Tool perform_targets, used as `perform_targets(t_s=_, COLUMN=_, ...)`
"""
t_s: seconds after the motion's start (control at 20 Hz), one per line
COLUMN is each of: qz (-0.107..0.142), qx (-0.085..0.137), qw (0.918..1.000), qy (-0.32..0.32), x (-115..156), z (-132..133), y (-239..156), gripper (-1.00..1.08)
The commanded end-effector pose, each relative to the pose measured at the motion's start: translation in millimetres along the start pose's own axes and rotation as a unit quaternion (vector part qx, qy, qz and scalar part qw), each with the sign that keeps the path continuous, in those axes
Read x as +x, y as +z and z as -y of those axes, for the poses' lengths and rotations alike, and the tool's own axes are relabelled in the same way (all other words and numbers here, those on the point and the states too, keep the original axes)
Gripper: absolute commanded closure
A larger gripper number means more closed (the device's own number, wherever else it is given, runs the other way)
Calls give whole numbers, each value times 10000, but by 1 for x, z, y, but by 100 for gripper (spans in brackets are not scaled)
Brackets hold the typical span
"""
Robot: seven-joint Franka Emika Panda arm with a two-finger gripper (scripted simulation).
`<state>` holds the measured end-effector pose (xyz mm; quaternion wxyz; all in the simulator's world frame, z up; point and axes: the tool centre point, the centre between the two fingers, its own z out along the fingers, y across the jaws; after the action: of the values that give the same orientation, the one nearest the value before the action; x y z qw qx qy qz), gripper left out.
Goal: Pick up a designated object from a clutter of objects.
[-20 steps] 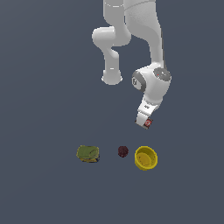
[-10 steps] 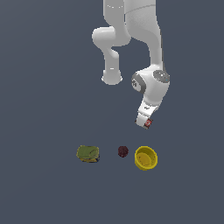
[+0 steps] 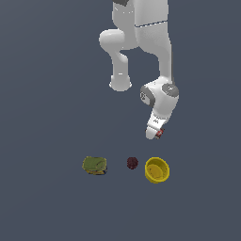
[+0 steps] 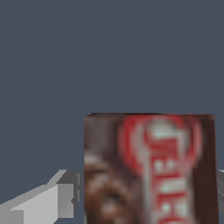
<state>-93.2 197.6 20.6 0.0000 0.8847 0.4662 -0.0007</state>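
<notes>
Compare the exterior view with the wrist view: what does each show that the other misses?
Only the exterior view shows the arm, the olive-green packet, the small dark maroon ball and the yellow bowl lying in a row below the raised pincer. Only the wrist view shows the box's label, a red ring around white letters too blurred to read. Both show the brown-red box between the pincer's open fingers, though the exterior view catches just a sliver of it.

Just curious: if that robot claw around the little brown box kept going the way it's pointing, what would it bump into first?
Probably the yellow bowl. The gripper, open around the brown-red box, points down just above it in the exterior view, though depth is unclear; it might meet bare floor instead.
</notes>
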Motion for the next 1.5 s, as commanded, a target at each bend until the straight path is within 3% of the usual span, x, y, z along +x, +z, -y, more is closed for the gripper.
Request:
perform_targets(t_s=0.0, qz=-4, qx=-4, qw=10000, qy=-2, x=0, z=0, y=4, gripper=-92)
perform_targets(t_s=0.05, qz=-4, qx=-4, qw=10000, qy=-2, x=0, z=0, y=4, gripper=-92)
perform_targets(t_s=0.1, qz=-4, qx=-4, qw=10000, qy=-2, x=0, z=0, y=4, gripper=108)
perform_targets(t_s=0.85, qz=-8, qx=-11, qw=10000, qy=0, x=-2, z=-1, y=-2, gripper=108)
perform_targets(t_s=1.45, qz=-1, qx=-17, qw=10000, qy=-5, x=-21, z=-5, y=-54, gripper=108)
